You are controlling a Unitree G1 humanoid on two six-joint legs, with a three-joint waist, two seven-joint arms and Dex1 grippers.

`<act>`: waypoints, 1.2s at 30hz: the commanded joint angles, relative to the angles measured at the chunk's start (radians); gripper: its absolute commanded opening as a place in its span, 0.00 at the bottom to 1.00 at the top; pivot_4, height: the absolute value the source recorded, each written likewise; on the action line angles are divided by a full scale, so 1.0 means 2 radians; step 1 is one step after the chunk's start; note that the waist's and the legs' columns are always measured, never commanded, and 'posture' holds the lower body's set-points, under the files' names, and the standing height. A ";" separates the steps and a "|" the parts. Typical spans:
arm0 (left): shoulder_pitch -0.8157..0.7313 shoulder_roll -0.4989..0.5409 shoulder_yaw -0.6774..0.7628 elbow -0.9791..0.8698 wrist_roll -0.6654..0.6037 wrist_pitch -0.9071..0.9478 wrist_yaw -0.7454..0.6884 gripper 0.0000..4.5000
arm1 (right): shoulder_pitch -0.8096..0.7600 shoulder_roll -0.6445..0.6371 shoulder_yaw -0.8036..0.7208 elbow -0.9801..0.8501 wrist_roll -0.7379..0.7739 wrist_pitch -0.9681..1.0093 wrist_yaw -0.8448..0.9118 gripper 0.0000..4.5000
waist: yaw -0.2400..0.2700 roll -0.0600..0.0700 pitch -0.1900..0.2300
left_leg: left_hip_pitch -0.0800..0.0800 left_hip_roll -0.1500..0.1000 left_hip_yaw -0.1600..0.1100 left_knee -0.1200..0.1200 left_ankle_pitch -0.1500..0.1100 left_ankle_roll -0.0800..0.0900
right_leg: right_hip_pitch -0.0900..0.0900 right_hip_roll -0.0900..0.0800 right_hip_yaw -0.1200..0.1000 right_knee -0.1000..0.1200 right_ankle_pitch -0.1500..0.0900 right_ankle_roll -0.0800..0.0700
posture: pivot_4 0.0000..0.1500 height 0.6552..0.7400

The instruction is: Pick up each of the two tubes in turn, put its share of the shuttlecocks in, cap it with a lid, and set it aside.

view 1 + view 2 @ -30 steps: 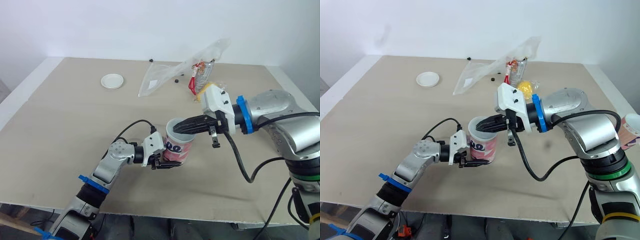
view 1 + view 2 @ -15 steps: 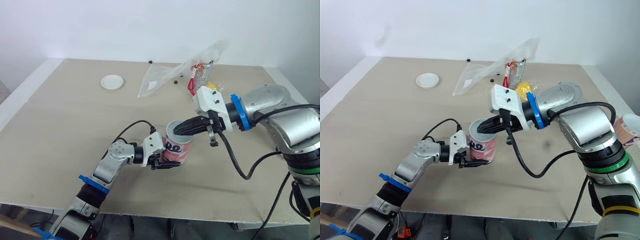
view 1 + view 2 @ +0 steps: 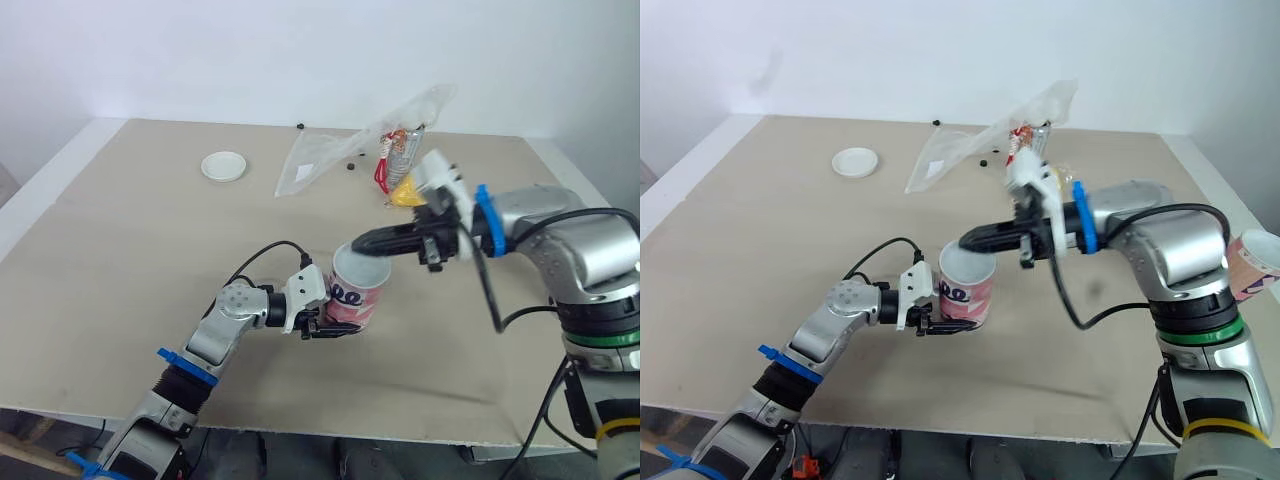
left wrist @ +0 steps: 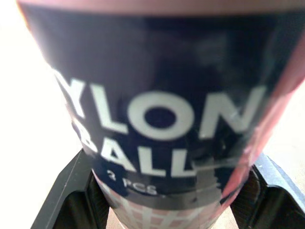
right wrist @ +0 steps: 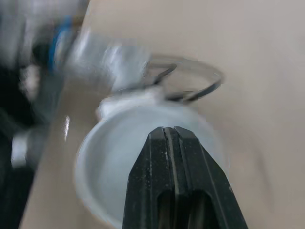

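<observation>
Whatever is inside the tube (image 3: 355, 293) is not showing; its interior is reading pale only. A second tube (image 3: 1252, 262) is sitting cut off at the right edge of view. The left end effector (image 3: 327, 324) is clenching the first tube near its base, upright on the worktop (image 3: 120, 240). The right end effector (image 3: 362, 241), fingers pressed together on nothing, is hovering just over the open mouth. Beyond are lying one white lid (image 3: 224, 164), one plastic bag (image 3: 335, 152) partly behind the right arm (image 3: 560, 225), and three black bits (image 3: 350, 166).

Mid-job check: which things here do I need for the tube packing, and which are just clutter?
For the job: tube in the left gripper; second tube on the right; white lid; yellow shuttlecock.
Lying about: clear plastic bag; small black bits near it.
</observation>
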 commanded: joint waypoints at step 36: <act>0.101 0.076 0.088 -0.081 -0.064 -0.044 -0.016 1.00 | 0.369 0.079 -0.025 0.017 -0.109 -0.400 -0.008 1.00 | -0.001 0.002 0.002 | 0.003 -0.001 -0.002 -0.005 -0.001 0.000 | 0.002 0.002 0.002 -0.001 -0.004 0.000 | 1.00 1.00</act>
